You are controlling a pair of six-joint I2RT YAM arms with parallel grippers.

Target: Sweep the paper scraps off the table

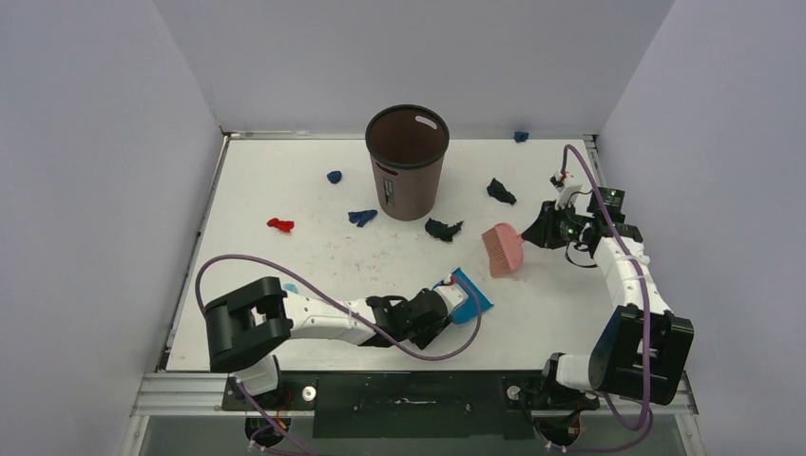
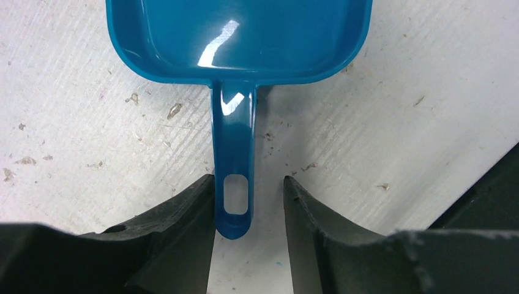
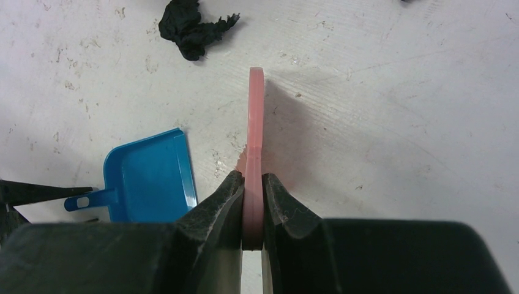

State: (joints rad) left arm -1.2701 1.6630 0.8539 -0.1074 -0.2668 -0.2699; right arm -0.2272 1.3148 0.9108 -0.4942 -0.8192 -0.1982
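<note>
Setup step. Right hand clamps the pink brush. Left hand straddles the blue dustpan handle, jaws apart, not gripping. Unswept paper scraps lie scattered on the worktop around the bin. Next, I'd say: grip the handle, set pan by nearest wad.

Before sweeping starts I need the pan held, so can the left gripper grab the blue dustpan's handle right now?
Probably yes: the handle lies between the left gripper's open jaws, against one finger, nothing blocking.
</note>
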